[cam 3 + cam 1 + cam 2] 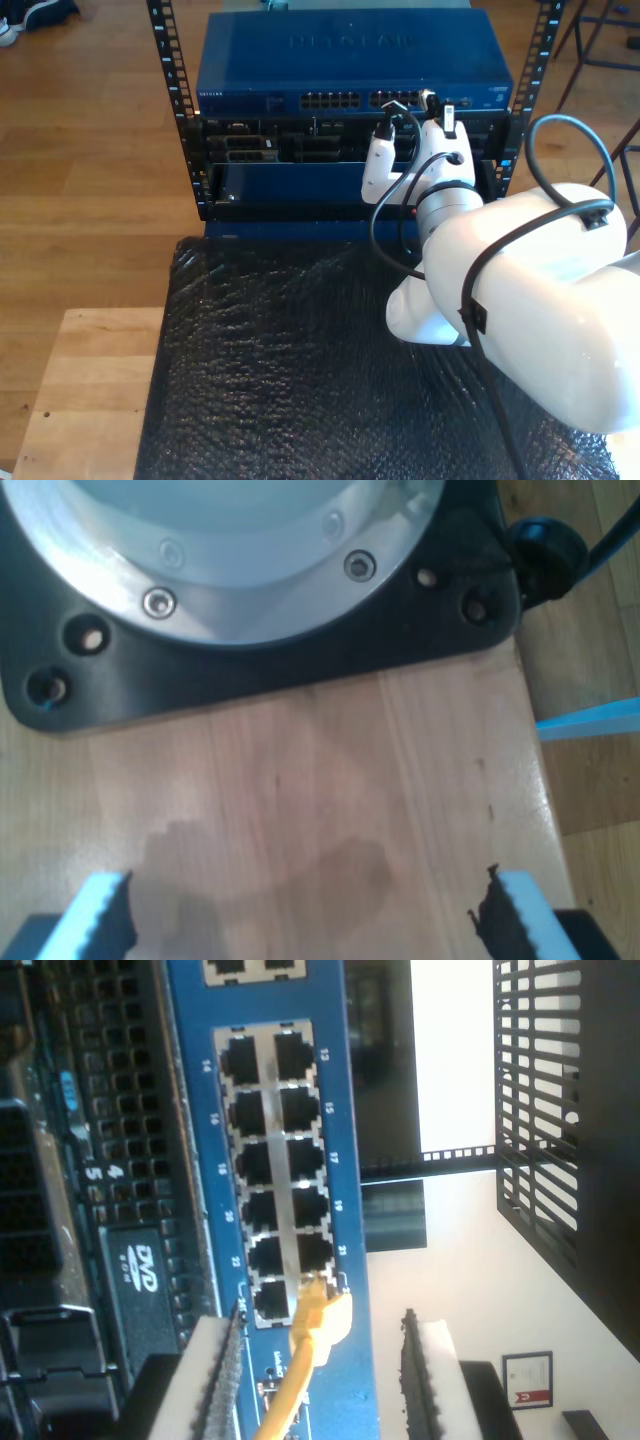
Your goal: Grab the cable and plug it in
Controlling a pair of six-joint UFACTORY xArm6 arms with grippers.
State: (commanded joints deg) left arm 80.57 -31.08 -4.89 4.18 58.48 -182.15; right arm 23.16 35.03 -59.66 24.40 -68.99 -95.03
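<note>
your second hand (pixel 315 1360) sits released around the cable (pixel 300 1370), plug (pixel 322 1312) at a port on the switch (pixel 190 1080), so check it's fully seated before pulling away; first hand (pixel 300 910) open over the surface (pixel 300 780).

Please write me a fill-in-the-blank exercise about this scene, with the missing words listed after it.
1. The thin cable with the clip plug is ___ in colour.
2. Its plug sits at a port of the ___ network switch.
3. The white fingers of my second hand stand ___ the cable without touching it.
4. My first hand hangs over a ___ board.

Missing words: yellow; blue; beside; wooden
</note>
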